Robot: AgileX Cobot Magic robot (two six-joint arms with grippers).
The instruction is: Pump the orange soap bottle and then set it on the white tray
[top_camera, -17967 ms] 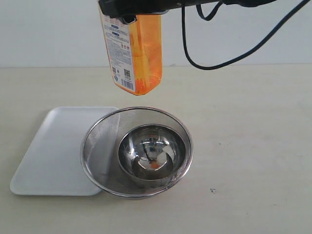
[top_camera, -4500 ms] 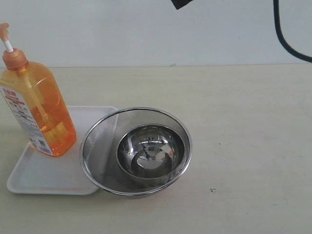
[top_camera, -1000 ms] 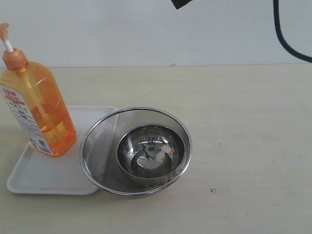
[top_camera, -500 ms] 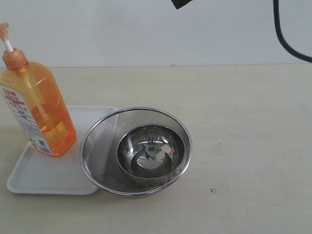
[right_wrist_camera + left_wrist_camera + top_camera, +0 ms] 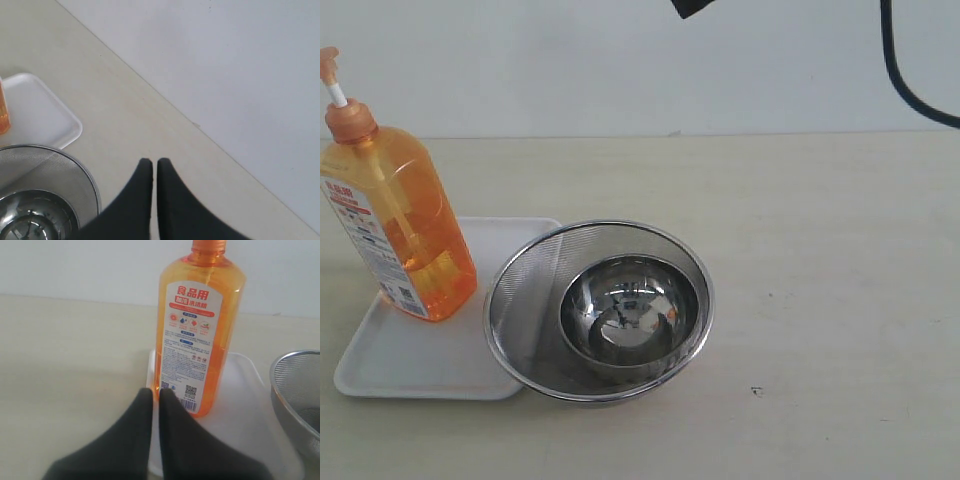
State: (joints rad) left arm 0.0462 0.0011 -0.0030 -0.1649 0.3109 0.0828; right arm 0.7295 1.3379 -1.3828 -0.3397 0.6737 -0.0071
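The orange soap bottle [image 5: 410, 240] is standing upright on the white tray [image 5: 420, 360], near the middle of the tray's left side, just ahead of the tips of the left pincer [image 5: 155, 392]. Only a narrow gap is showing between that pincer's fingers and nothing is being held between them. Whether the tips are touching the bottle's base cannot be told from the left wrist view.

The right pincer [image 5: 151, 162] is being kept fully closed and empty, raised over the worktop [image 5: 820, 250] and well apart from the bottle. The mesh strainer bowl [image 5: 525, 300], with a smaller steel bowl [image 5: 630, 300] nested inside, is lying between it and the tray.

The placing step is being judged as done, since the bottle is resting on the tray with nothing gripping it. The pumping step cannot be confirmed. A small orange fleck is showing in the steel bowl, yet soap and reflection cannot be told apart there. Nothing further appears to be left.
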